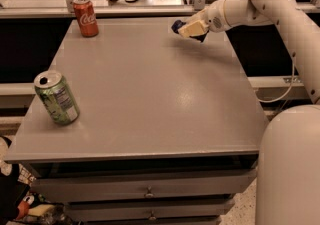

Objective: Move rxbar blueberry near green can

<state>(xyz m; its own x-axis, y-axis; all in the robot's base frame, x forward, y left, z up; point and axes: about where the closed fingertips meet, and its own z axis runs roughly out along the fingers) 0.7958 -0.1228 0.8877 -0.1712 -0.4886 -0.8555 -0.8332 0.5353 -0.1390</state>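
Over the far right part of the flat grey worktop (165,104), the white arm's gripper (182,28) has its cream fingers (193,29) closed on the rxbar blueberry (176,25), a small flat snack bar in a dark blue wrapper whose end pokes out to the left. The green aluminium drink can (57,98) stands well apart at the front left edge; a red Coca-Cola can (85,16) stands at the back left corner.
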